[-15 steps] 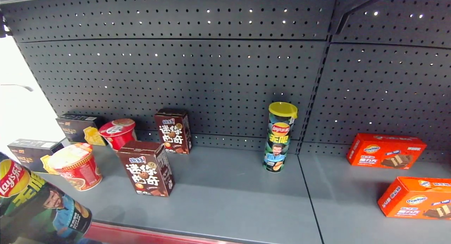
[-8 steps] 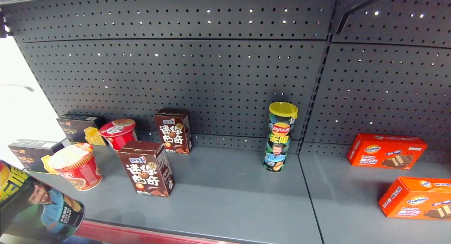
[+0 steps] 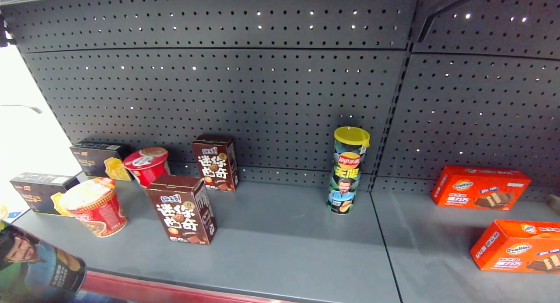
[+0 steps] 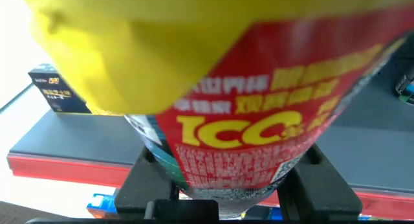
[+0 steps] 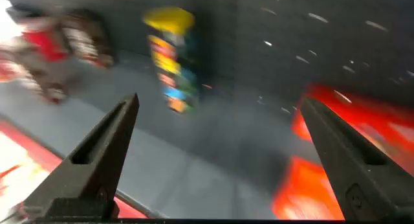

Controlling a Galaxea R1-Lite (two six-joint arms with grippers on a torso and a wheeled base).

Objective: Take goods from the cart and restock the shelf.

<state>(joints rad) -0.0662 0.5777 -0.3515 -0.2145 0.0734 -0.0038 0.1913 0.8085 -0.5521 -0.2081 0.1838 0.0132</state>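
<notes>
This is a shop aisle: a dark grey metal shelf (image 3: 284, 250) with a perforated back panel (image 3: 262, 97) and a red strip (image 3: 175, 292) along its front edge. Packaged snacks stand on it, fronts outward and grouped by kind; black boxes (image 3: 37, 191), instant noodle cups (image 3: 94, 207), brown biscuit boxes (image 3: 181, 209), a crisp tube (image 3: 348, 172), orange boxes (image 3: 479, 187).

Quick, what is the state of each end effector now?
Left end effector: closed, holding the chips can.
Right end effector: open, empty.

Red cups (image 3: 94, 207), brown boxes (image 3: 181, 209) — orange boxes (image 3: 479, 187) apart.
</notes>
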